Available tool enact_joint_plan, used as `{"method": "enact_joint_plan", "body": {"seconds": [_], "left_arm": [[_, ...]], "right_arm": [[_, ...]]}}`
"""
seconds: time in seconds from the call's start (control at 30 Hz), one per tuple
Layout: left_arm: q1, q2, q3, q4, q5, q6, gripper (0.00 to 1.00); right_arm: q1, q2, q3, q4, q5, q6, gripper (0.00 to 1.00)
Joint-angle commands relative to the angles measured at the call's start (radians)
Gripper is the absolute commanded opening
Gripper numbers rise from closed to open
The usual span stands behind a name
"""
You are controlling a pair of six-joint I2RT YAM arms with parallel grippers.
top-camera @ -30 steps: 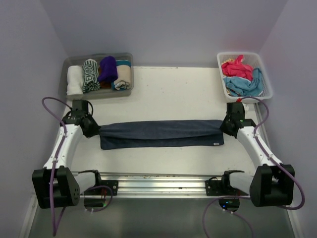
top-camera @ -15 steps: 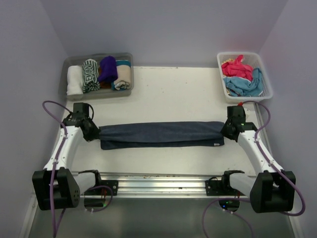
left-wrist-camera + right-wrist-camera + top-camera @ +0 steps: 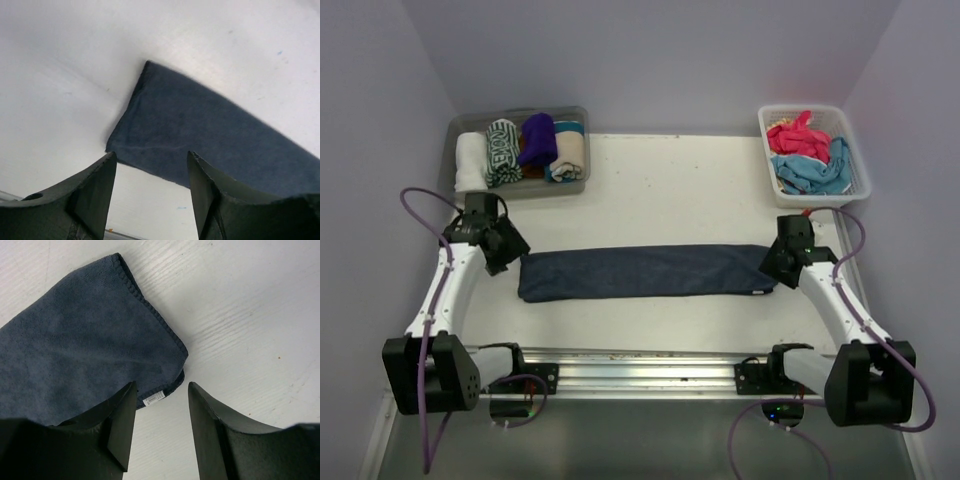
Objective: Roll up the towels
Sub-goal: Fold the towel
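Navy towel [image 3: 645, 272]: folded into a long strip and laid flat on the table [image 3: 670, 180], long axis running left to right. The left gripper [image 3: 507, 252] is found just off its left end and the right gripper [image 3: 772, 262] at its right end, so neither arm is favoured. Both pairs of jaws are seen spread, with nothing pinched. A roll is judged to have to start from one short end. The label [image 3: 154, 399] and doubled corner edge are shown best by the right wrist view, the full length only from above.
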Motion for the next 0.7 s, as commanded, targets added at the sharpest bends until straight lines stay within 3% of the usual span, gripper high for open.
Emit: {"method": "enact_joint_plan", "body": {"seconds": [0.0,0.03,0.13,0.4,0.67], "left_arm": [[-0.069,0.048,0.115,0.067,0.000,0.011,0.61],[-0.136,0.069,0.127,0.069,-0.008,0.005,0.61],[-0.176,0.152,0.115,0.093,0.033,0.009,0.56],[-0.177,0.299,0.044,0.176,0.066,0.021,0.54],[-0.141,0.394,0.001,0.231,0.043,0.020,0.53]], "right_arm": [[-0.007,0.061,0.054,0.026,0.027,-0.033,0.49],[-0.010,0.087,0.062,0.039,0.019,-0.061,0.49],[-0.032,0.200,0.112,0.051,-0.004,-0.090,0.50],[-0.066,0.391,0.189,0.093,-0.067,-0.130,0.49],[-0.076,0.482,0.131,0.162,-0.117,-0.121,0.45]]}}
